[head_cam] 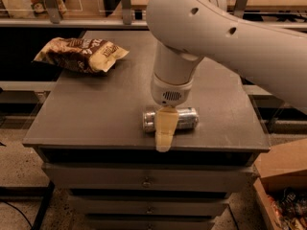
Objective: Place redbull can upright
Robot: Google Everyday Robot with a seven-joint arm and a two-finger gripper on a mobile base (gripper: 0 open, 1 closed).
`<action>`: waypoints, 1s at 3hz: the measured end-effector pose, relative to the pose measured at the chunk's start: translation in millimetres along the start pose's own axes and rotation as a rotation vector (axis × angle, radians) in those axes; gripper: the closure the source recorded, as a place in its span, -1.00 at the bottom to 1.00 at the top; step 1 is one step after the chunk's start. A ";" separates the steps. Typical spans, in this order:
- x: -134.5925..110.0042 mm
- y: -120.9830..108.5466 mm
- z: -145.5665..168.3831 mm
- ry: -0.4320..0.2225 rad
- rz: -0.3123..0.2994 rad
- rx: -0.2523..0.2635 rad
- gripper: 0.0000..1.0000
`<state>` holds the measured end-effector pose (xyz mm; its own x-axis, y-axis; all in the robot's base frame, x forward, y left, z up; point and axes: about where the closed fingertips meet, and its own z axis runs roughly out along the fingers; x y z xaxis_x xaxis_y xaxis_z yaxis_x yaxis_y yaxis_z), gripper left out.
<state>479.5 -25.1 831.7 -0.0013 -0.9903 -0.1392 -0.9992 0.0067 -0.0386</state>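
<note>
Toppled redbull can [188, 119], long axis parallel to cabinet [96, 123] front edge, just behind downward-pointing gripper [164, 137]; claw opening, grasp: cannot tell.

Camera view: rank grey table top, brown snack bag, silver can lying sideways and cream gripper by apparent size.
1. grey table top
2. brown snack bag
3. silver redbull can and gripper, hanging in front of it: alike, gripper nearer, unranked.

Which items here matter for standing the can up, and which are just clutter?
Job: redbull can, lying on its side near the front edge of the cabinet top; gripper, down over the can's middle.
Lying about: snack bag, back left; cardboard box, on the floor at right.
</note>
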 end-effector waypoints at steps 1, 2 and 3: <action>-2.5 -0.1 5.3 0.003 0.011 0.008 -0.51; -3.1 0.7 7.7 0.010 0.017 0.010 -0.03; -3.7 1.2 7.7 0.016 0.018 0.012 0.42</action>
<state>478.6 -20.3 824.6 -0.0203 -0.9920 -0.1246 -0.9985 0.0265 -0.0485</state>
